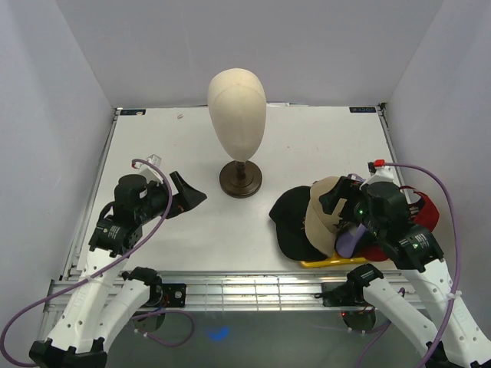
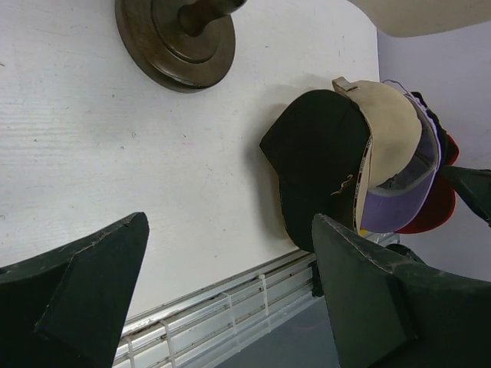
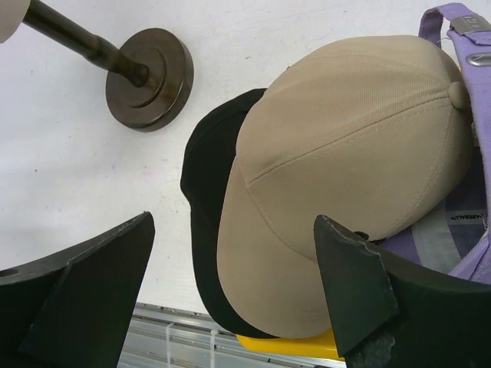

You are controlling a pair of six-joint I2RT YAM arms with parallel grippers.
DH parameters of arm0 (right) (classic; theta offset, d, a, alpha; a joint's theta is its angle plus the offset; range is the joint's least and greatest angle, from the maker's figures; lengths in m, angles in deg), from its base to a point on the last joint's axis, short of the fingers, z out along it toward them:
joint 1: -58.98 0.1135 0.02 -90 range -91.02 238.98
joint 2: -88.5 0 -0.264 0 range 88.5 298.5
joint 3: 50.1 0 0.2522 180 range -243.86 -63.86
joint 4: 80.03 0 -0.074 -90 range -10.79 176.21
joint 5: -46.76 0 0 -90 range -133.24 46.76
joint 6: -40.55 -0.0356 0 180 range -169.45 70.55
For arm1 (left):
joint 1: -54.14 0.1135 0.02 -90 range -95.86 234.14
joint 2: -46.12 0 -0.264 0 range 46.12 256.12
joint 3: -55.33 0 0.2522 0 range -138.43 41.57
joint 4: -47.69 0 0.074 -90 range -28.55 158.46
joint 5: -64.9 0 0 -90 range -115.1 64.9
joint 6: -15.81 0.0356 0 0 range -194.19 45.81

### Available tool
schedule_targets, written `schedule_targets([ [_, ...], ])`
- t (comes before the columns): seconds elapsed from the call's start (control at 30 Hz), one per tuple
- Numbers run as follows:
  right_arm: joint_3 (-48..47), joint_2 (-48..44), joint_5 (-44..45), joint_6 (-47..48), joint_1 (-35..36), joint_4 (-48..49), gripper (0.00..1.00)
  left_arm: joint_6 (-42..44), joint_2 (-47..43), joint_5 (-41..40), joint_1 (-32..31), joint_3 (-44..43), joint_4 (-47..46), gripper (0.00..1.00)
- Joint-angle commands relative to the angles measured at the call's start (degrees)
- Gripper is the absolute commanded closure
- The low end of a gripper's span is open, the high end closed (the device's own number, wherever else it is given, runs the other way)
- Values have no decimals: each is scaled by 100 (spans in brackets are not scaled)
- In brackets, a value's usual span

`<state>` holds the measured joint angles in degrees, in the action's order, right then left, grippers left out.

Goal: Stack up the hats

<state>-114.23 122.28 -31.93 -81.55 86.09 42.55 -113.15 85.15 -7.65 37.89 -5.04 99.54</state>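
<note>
Four hats (image 1: 322, 207), one mannequin head (image 1: 237, 107), one tray (image 1: 326, 263)

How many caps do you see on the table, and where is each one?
4, overlapping at the near right of the table: black cap leftmost, tan cap on it, lavender cap next, red cap rightmost. The right arm may hide more.

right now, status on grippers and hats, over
Left gripper open, empty. Right gripper open above tan hat. Tan hat overlaps black hat, yellow tray showing beneath. Mannequin head stands apart, not blocking.
</note>
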Motion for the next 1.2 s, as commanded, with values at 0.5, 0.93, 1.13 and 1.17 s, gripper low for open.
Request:
schedule_targets([
  [0.5, -421, 322, -234, 300, -13, -134, 11, -349, 87, 944, -114, 653, -1083, 2],
  [0.93, -430, 392, -296, 301, -13, -29, 11, -1913, 1527, -1020, -3039, 1348, -3192, 6],
  [1.13, -632, 524, -278, 344, -13, -64, 10, -2677, 2749, -1297, -3824, 1550, -4660, 11],
  [1.17, -658, 542, -287, 344, -13, -64, 11, -2696, 2916, -1297, -3876, 1437, -4809, 12],
])
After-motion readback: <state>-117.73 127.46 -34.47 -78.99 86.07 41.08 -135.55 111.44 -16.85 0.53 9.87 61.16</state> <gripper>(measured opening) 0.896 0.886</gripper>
